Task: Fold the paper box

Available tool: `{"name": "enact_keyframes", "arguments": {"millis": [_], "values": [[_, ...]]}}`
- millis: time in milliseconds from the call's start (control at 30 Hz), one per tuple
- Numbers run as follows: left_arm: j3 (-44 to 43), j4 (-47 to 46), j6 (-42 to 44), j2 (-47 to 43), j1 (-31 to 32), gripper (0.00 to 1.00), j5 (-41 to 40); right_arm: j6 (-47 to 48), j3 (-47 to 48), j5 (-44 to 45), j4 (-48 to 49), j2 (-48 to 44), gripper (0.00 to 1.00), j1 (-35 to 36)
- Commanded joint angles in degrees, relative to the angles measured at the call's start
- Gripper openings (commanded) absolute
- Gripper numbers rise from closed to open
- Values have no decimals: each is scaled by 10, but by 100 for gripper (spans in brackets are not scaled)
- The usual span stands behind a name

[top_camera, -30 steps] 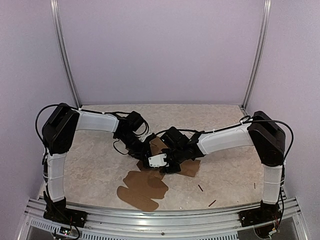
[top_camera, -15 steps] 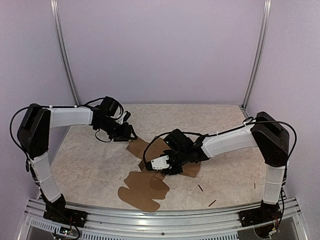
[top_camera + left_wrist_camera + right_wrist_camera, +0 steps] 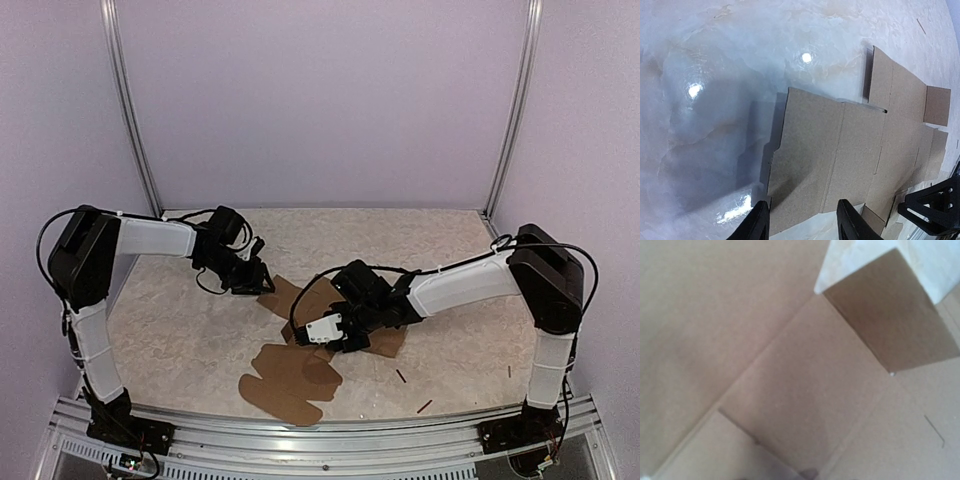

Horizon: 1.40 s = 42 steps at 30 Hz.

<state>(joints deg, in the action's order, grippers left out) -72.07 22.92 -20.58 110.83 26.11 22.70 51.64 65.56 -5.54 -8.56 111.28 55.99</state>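
Showing an early stage on the glossy, marble-patterned table (image 3: 440, 240): the paper box (image 3: 840, 150), a matte brown die-cut sheet with creases, slits and tabs, lies almost flat at centre, so I judge nearly all the folding is left. Another part of the sheet (image 3: 290, 380) lies nearer my bases. My left gripper (image 3: 802, 205) hovers at the box's edge, jaws apart and empty. My right gripper (image 3: 335, 335) rests on it, its jaws partly shut. Tiny dark sticks (image 3: 400, 376) lie apart.

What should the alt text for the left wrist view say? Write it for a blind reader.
The paper box, a flat brown creased sheet with flaps, lies on a glossy marbled table. The left gripper hovers open over one edge, black fingertips apart, holding nothing.
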Motion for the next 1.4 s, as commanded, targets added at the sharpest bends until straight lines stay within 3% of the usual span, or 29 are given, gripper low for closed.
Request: {"name": "enact_keyframes", "arguments": {"millis": [0, 100, 200, 300, 433, 500, 567, 800, 933, 1133, 1367], "values": [[-20, 15, -6, 18, 16, 46, -4, 6, -41, 17, -93, 22, 39, 7], [-21, 14, 2, -7, 29, 50, -44, 7, -48, 15, -90, 21, 39, 7], [-15, -10, 25, -50, 52, 49, -34, 1, -47, 15, -92, 28, 39, 7], [75, -77, 5, -148, 93, 37, -67, -16, -46, -2, -91, 29, 39, 6], [233, -229, -34, -265, 91, 30, -7, -29, -41, -27, -90, 28, 39, 2], [256, -242, -31, -290, 91, 29, -12, -32, -37, -32, -93, 29, 39, 0], [236, -209, -25, -283, 86, 31, -37, -32, -36, -32, -94, 25, 39, 0], [116, -137, -14, -195, 40, 55, -58, -54, -13, -35, -116, -28, 44, -20], [7, -77, -6, -98, 9, 57, -47, -90, 25, -64, -142, -74, 52, -58], [-109, -20, 26, 8, -1, 57, 5, -198, 79, -173, -166, -109, 59, -169], [-205, 31, 57, 76, -1, 57, 33, -326, 121, -224, -205, -31, 57, -263]]}}
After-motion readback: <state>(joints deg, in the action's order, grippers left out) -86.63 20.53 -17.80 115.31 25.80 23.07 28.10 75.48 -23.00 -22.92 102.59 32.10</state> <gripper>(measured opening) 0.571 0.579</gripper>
